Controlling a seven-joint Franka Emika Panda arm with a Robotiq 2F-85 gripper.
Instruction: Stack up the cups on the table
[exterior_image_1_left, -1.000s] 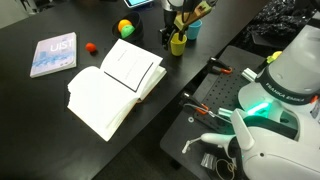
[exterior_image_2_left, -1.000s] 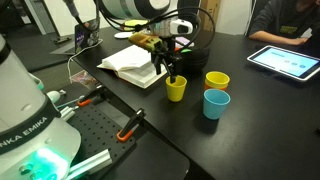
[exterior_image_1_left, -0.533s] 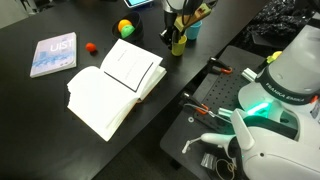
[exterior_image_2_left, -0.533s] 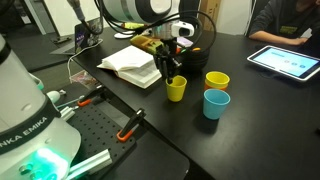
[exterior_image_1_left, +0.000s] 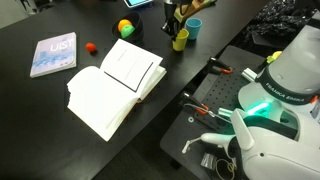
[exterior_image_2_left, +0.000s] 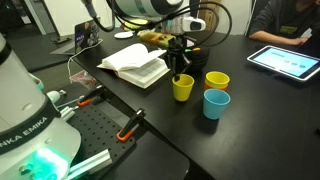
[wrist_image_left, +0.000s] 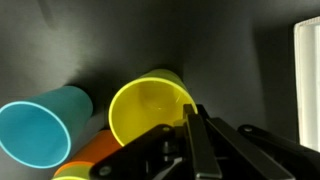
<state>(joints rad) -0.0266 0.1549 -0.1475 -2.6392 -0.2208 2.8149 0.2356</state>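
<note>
Lying far left: a closed pale blue paperback book (exterior_image_1_left: 53, 53), flat on the large matte black table (exterior_image_1_left: 40, 115)
Small red ball: a tiny red sphere (exterior_image_1_left: 91, 47) just right of the paperback, not touching it
Open book: a thick white-paged open book (exterior_image_1_left: 115, 85) spread flat near the middle of the table
Green ball: a round green ball (exterior_image_1_left: 125, 27) beside an orange one in a black bowl, behind the open book
Gripper: the black Robotiq gripper (exterior_image_2_left: 180, 76) points straight down, clamped on the rim of the held yellow plastic cup (exterior_image_2_left: 183, 88); in the wrist view its dark fingers (wrist_image_left: 200, 145) meet at that rim
Held yellow plastic cup: upright, mouth up, just right of the open book; whether its base touches the table cannot be told
Free yellow plastic cup: the free yellow plastic cup (exterior_image_2_left: 217, 80) stands upright inside the orange one just right of the held one, apart from it
Light blue plastic cup: the light blue plastic cup (exterior_image_2_left: 216, 103) stands upright just in front of the free yellow one
Orange plastic cup: the orange plastic cup (wrist_image_left: 95, 160) shows at the lower edge of the wrist view, close under the blue and yellow cups; it stands upright on the table, with the free yellow one nested in it
Robot base: a white robot base (exterior_image_1_left: 280, 75) with a green glow, right of the cups
Tablet: a lit white-framed tablet (exterior_image_2_left: 285, 62) lies flat at far right, well apart from the cups
</note>
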